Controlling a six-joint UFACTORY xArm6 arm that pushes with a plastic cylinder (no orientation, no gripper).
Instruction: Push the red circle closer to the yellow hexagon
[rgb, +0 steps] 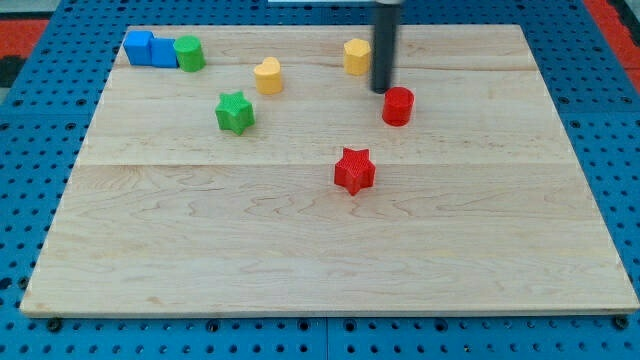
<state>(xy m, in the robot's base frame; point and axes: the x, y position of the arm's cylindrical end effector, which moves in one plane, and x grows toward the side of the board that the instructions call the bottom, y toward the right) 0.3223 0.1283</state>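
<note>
a: what sits on the wooden board (300, 250), going from the view's left to the view's right?

b: at the top left corner there are two blue blocks side by side, shapes hard to tell, with a green circle (189, 53) touching the right one. lower and further right is a green star (235, 111). up and right of it stands a yellow heart (268, 75).

a: and past the middle?

b: a red star (354, 169) sits alone near the board's centre, well apart from the others. near the top edge is the yellow hexagon (357, 56), just left of a dark rod that comes down from the view's top.

a: where does the rod end?

b: my tip (381, 91) rests just below the yellow hexagon and just to the upper left of the red circle (398, 106), very close to it; i cannot tell if they touch. there are no jaws on this rod, so nothing is gripped.

a: how do the two task blocks lie?

b: the red circle is near the yellow hexagon, down and to its right, with my tip between them. around the board is a blue pegboard table (40, 120).
</note>
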